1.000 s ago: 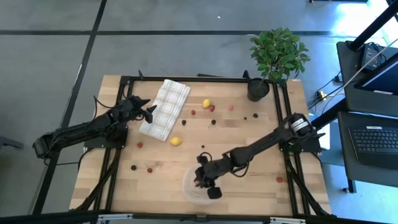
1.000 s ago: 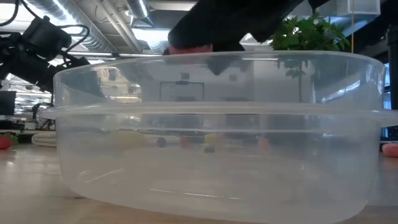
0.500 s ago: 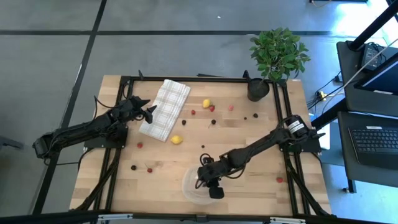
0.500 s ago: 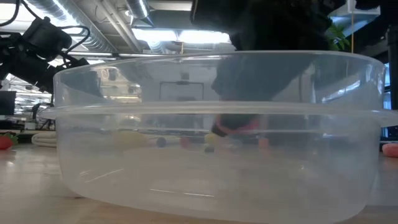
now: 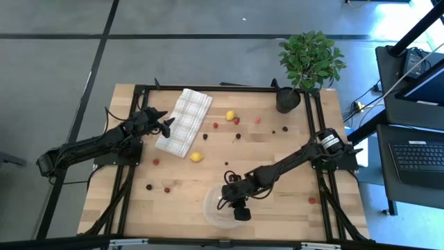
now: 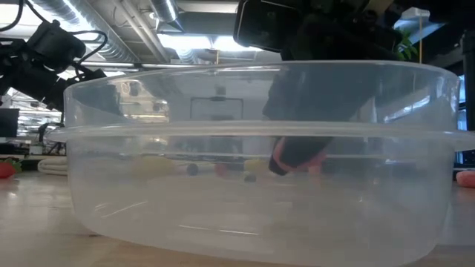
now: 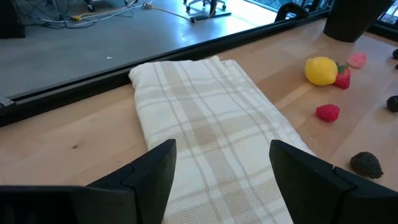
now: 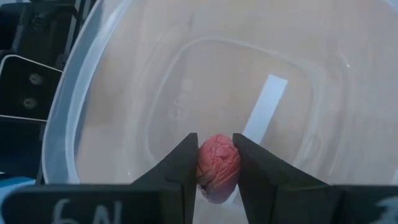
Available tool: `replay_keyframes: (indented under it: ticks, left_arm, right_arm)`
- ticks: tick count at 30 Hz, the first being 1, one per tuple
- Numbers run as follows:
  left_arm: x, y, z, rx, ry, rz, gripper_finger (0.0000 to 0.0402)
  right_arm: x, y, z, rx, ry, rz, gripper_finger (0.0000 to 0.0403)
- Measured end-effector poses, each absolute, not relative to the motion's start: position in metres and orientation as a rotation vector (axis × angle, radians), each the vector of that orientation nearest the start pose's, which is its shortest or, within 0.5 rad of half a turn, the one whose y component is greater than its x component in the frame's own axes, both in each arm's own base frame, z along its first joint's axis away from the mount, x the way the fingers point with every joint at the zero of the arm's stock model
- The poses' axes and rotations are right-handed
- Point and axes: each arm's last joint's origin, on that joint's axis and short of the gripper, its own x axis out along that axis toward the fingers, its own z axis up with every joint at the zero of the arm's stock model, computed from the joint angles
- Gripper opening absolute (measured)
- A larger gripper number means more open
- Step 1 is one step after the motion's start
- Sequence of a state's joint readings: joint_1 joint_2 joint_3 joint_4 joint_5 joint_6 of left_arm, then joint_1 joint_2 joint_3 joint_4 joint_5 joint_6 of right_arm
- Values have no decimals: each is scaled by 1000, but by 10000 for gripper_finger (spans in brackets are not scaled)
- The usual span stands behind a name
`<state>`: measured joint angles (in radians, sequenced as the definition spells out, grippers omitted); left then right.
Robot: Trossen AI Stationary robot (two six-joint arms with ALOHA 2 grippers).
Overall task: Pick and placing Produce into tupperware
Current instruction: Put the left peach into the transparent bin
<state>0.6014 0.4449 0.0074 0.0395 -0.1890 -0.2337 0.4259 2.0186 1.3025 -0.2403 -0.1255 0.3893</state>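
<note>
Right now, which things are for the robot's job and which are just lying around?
For the job:
- right claw holding a pink berry
- clear tub
- fruit pieces still on the table

Just lying around:
- checked cloth
- potted plant
- left claw, open, waiting over the cloth

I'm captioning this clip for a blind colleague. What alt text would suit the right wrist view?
The right gripper holds a pink-red berry between its two dark fingers, poised inside the clear plastic tupperware. The container's bottom looks bare, with pale wooden table showing through it.
</note>
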Motion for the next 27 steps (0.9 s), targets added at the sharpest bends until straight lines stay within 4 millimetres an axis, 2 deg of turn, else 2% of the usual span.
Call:
replay_keyframes:
  ticks: [17, 27]
  left_arm:
    - [94, 71, 130, -302, 307, 824, 250]
    - [94, 71, 130, -302, 307, 824, 250]
  right_arm:
    - [376, 174, 147, 207, 1039, 313, 98]
    - [376, 174, 147, 206, 1039, 314, 151]
